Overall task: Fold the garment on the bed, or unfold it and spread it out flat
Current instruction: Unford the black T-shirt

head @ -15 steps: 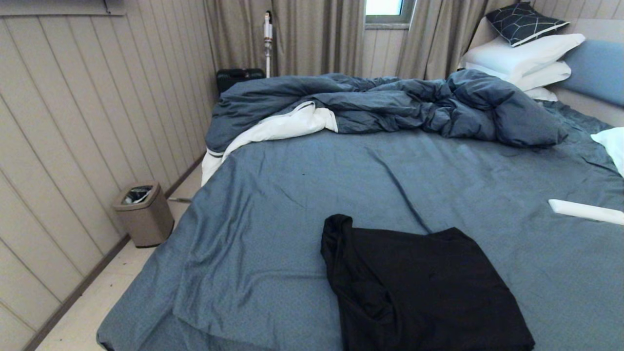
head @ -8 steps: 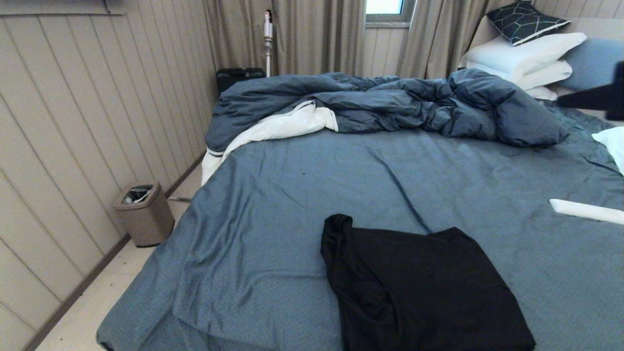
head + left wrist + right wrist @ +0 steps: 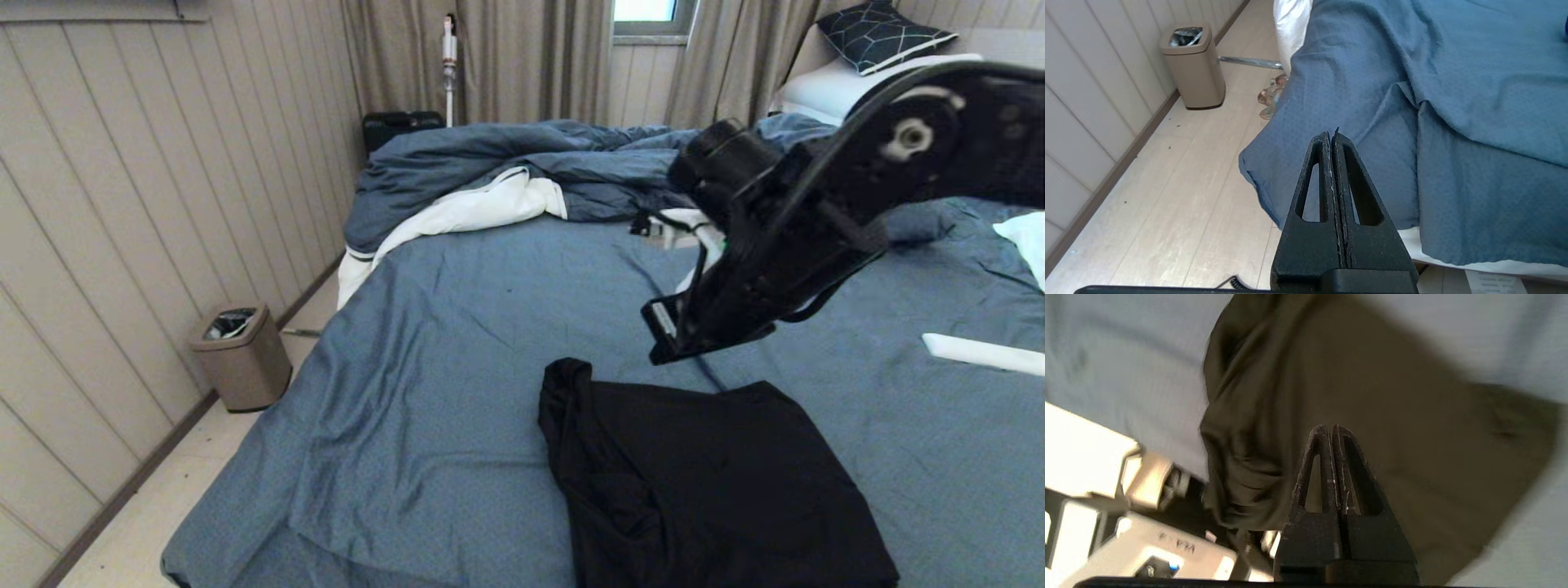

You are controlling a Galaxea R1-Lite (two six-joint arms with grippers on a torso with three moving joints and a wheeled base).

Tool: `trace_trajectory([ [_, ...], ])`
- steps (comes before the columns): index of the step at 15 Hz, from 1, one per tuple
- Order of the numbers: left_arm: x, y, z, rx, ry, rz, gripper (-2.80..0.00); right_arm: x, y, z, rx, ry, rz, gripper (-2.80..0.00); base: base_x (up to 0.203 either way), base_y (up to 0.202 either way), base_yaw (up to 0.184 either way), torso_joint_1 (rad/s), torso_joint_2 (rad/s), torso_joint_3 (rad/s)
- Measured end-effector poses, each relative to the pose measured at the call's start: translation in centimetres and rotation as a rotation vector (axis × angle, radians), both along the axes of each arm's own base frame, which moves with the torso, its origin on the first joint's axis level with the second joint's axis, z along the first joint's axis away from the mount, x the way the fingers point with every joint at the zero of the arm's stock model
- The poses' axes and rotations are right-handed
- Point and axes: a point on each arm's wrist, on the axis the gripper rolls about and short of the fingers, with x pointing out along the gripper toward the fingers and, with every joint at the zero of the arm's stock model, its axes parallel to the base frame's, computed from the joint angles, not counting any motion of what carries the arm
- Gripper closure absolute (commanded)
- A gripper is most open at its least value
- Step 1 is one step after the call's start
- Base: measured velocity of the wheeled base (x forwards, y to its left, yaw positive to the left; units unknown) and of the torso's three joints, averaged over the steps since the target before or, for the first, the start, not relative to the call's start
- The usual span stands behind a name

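Note:
The garment point(image 3: 710, 490) is a black shirt lying folded in a rough rectangle on the near right part of the bed point(image 3: 490, 327), with one bunched edge toward the left. No print or lettering shows. My right gripper point(image 3: 663, 347) hangs in the air just beyond the garment's far edge, pointing down, on an arm that reaches in from the right. In the right wrist view the right gripper point(image 3: 1332, 428) is shut and empty, well above the garment point(image 3: 1372, 375). My left gripper point(image 3: 1332, 136) is shut and empty, parked off the bed's near left corner point(image 3: 1453, 81) above the floor.
A crumpled dark blue duvet point(image 3: 506, 155) with white lining lies across the far side of the bed, with white pillows point(image 3: 824, 86) at the far right. A flat white object point(image 3: 980, 353) lies on the sheet at the right. A tan bin point(image 3: 242, 355) stands by the left wall.
My right arm has swung into the head view from the right and now hangs above the garment's far edge. The garment has not moved. The left arm has stayed still.

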Motion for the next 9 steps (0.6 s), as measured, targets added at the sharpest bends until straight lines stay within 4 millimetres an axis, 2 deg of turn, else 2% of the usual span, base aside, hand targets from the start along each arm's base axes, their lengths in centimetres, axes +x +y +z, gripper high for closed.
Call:
trace_trajectory([
  [3,0.0,0.0,0.0,0.000,0.001,-0.003,0.00,0.1,2.9,-2.5,-0.050,0.058,0.059,-2.80,0.000,0.000,0.000,0.000,0.00,0.000],
  [9,0.0,0.0,0.0,0.000,0.001,-0.004,0.00,-0.2,6.8,-6.1,-0.159,0.102,0.124,-2.80,0.000,0.000,0.000,0.000,0.00,0.000],
])
